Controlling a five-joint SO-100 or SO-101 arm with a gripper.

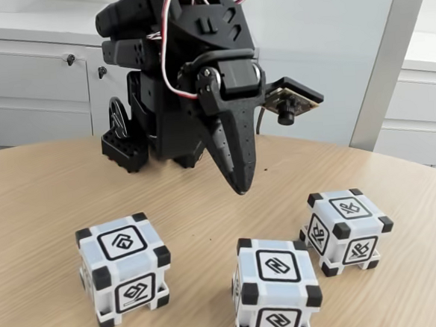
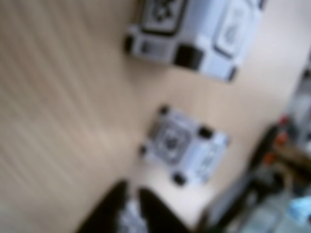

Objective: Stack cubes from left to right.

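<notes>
The round wooden table [image 1: 40,191] carries three cubes, well apart: left cube [image 1: 123,268], middle cube [image 1: 277,286] nearest, right cube [image 1: 347,229]. The black arm [image 1: 174,77] stands at the far side. Its gripper [image 1: 240,186] hangs above the table, fingers together, holding nothing.
</notes>
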